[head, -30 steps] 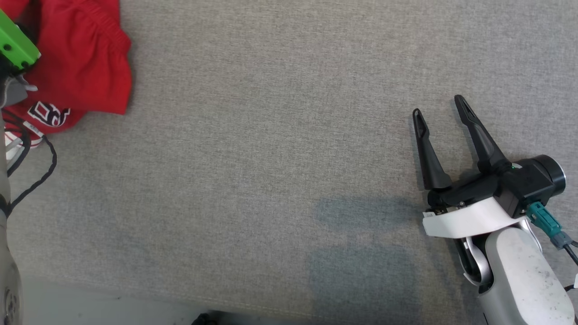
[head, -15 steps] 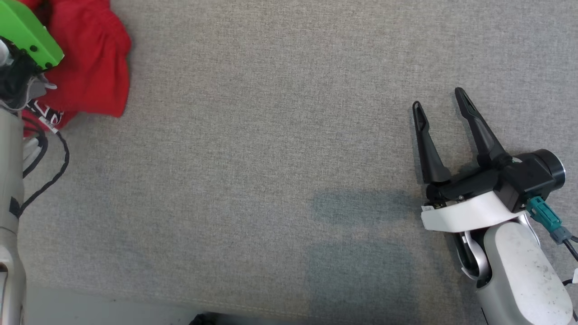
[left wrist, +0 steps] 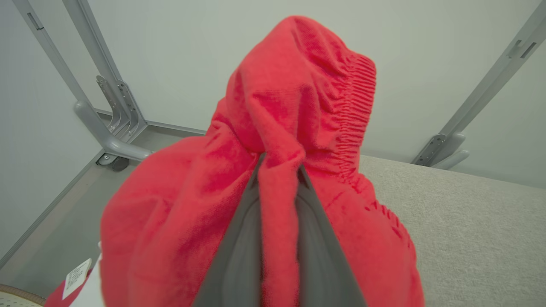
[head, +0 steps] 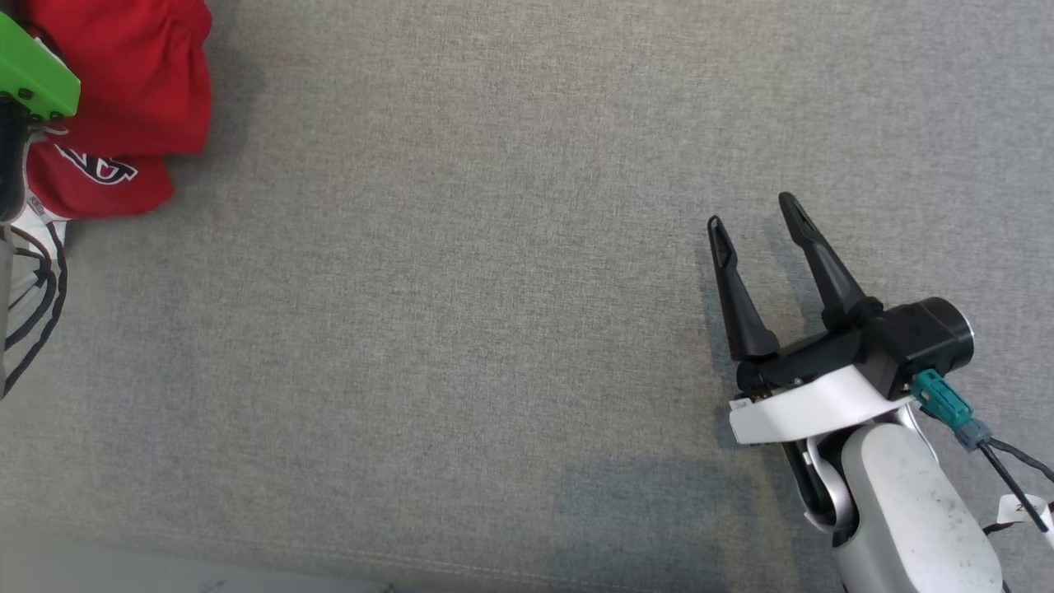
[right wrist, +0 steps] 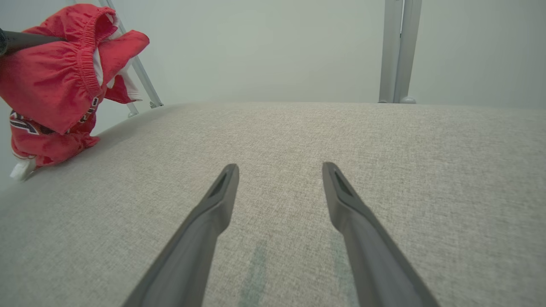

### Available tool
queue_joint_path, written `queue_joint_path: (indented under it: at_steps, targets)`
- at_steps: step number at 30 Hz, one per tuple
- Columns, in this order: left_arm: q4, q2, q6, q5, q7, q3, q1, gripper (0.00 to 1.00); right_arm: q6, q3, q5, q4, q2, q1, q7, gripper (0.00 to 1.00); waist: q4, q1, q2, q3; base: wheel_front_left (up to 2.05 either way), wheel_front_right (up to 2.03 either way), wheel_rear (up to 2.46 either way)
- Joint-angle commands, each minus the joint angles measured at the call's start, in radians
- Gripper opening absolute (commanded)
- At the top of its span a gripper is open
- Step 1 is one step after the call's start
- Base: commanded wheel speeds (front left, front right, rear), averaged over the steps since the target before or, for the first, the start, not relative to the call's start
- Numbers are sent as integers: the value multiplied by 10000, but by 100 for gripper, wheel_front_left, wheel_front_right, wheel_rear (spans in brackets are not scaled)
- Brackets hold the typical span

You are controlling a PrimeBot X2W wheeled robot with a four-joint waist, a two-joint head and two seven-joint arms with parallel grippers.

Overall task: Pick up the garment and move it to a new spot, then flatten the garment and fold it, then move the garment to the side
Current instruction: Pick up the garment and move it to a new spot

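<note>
Head view: the red garment [head: 123, 99] is seen bunched at the upper left corner of the grey padded surface [head: 494, 288], partly hidden behind a green mount [head: 33, 78] on the left arm, with dark cables [head: 37, 280] looping just below it; the right gripper [head: 751, 212] is held low at the lower right, well apart from the cloth, its fingers spread and nothing between them. Left wrist view: the left gripper [left wrist: 279, 160] is shown clenched on a narrow fold of the garment [left wrist: 298, 85] just beside the gathered elastic band, with the rest of the cloth draped over and around both fingers, and a white label [left wrist: 76, 273] is visible at the lower left. Right wrist view: the garment [right wrist: 51, 76] is seen held up as a crumpled bundle at the far left, its lowest part apparently touching the grey padded surface [right wrist: 384, 170] close to the edge, while the right gripper [right wrist: 279, 167] is released over bare surface. Trouble can be expected from the thin pinch: if the carry is made quickly, the fold may be pulled out by the hanging weight and the bundle dropped, possibly off the edge beside it. Drag may also be caused by the trailing lower part, and the cloth could be caught on the loose cables
</note>
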Motion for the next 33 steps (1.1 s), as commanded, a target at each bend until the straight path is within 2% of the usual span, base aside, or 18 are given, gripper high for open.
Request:
queue_joint_path:
  at_steps: [1, 8, 12, 17, 25, 33]
  targets:
    - [-95, 118, -27, 110, -330, -102, 99, 0, -10, 49, 118, 79, 86, 177, 11, 100, -241, -1, 0, -645, 0, 0, 0]
    - [-118, 212, -28, 176, -1053, -402, 194, 0, -10, 238, 413, 293, 387, 692, 11, 100, -749, -1, 0, -2016, 0, 0, 0]
    - [-686, 73, -28, -124, -1029, -617, 234, 0, -10, 201, 664, 323, 447, 1100, 11, 100, -1192, -1, 0, -2777, 0, 0, 0]
    - [-1293, -93, -29, -287, -773, -837, 260, 0, -10, 135, 930, 252, 449, 1309, 11, 100, -1604, -1, 0, -3137, 0, 0, 0]
    - [-2412, -966, -28, -707, -424, -1362, 654, 0, -10, 154, 1154, 248, 453, 1593, 11, 100, -2559, -1, 0, -3584, 0, 0, 0]
    - [-2473, -1996, 13, -666, -198, -2137, 1298, 0, -10, 193, 1298, 180, 451, 1786, 11, 100, -3535, -1, 0, -3610, 0, 0, 0]
